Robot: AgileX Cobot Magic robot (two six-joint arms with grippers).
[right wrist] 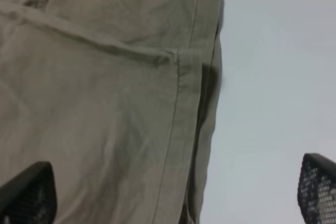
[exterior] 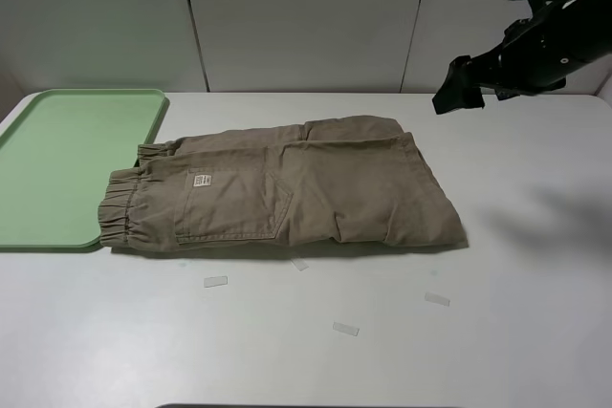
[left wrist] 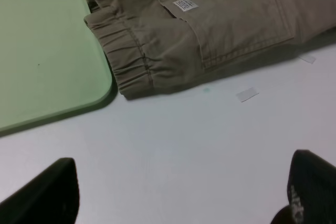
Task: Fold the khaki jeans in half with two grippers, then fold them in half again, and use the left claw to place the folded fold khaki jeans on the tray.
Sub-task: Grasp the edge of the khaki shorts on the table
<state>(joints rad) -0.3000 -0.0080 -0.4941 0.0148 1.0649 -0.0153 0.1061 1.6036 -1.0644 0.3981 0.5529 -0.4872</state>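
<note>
The khaki jeans (exterior: 287, 188) lie folded on the white table, elastic waistband toward the tray (exterior: 67, 160), a pale-green one at the left. The waistband edge touches or just overlaps the tray's rim. My right gripper (exterior: 459, 93) hangs raised above the table at the back right, apart from the cloth. The right wrist view looks down on the jeans' (right wrist: 105, 103) hem edge, and the gripper (right wrist: 173, 192) is open and empty. The left arm is outside the exterior view. In its wrist view the left claw (left wrist: 181, 192) is open above bare table, near the waistband (left wrist: 131, 51) and the tray's corner (left wrist: 100, 93).
Four small clear tape strips lie on the table in front of the jeans (exterior: 215, 282) (exterior: 345, 329) (exterior: 437, 299). A white panelled wall closes the back. Bare table spreads to the right of the jeans and along the front edge.
</note>
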